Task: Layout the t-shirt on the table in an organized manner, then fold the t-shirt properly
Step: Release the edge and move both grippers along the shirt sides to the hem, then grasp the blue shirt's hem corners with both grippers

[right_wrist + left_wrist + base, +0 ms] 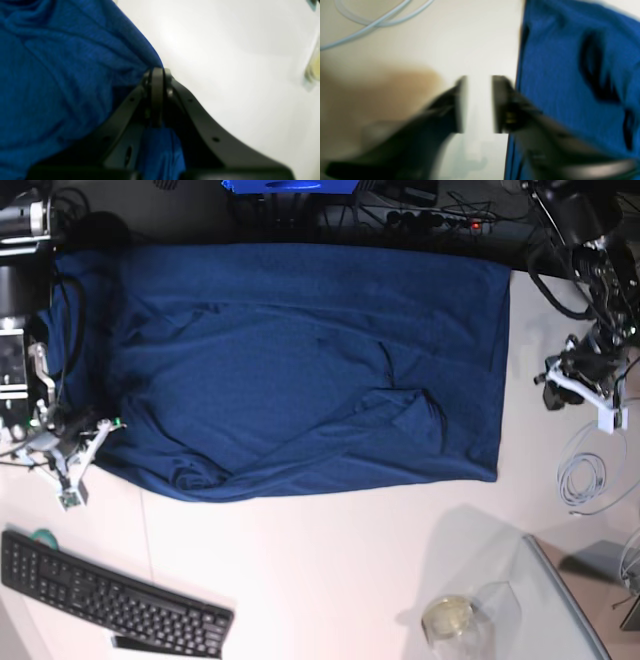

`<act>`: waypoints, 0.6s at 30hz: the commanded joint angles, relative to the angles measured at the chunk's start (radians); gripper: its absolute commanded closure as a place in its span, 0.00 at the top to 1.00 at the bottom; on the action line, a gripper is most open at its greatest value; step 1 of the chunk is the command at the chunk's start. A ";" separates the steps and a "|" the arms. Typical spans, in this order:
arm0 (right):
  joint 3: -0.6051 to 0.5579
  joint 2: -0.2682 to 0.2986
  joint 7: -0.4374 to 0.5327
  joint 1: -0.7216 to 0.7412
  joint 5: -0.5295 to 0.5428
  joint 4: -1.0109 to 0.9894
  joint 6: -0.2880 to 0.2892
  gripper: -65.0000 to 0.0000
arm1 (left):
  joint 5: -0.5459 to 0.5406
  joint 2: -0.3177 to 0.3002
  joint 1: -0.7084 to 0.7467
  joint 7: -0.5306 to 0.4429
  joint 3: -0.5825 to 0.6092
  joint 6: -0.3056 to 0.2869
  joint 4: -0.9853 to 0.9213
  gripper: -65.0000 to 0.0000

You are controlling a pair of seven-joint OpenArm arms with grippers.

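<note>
Shirt [300,360]: spread wrinkled along the counter's [330,570] far edge.
Right pincer [157,75]: pinching the shirt's edge.
Left pincer [478,103]: spread, empty, just beside the shirt.

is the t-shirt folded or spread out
Mostly spread: the t-shirt covers the table widely, wrinkled, with its lower edge bunched.

black matte fingers [157,95] on right gripper [157,72], small round holes along side plates. left gripper [477,103]: dark, flat-faced pads, blurred.
</note>
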 commanded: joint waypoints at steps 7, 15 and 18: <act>0.006 0.012 -0.040 -0.051 0.004 0.179 -0.003 0.00 | -0.009 -0.049 -0.223 -0.024 0.002 0.006 -0.224 0.70; 0.006 0.010 -0.063 -0.064 0.007 0.202 -0.003 0.00 | 0.117 -0.047 -0.455 -0.131 0.198 0.007 -0.523 0.70; 0.006 0.010 -0.062 -0.079 0.006 0.214 -0.003 0.00 | 0.149 -0.049 -0.539 -0.227 0.214 0.012 -0.719 0.70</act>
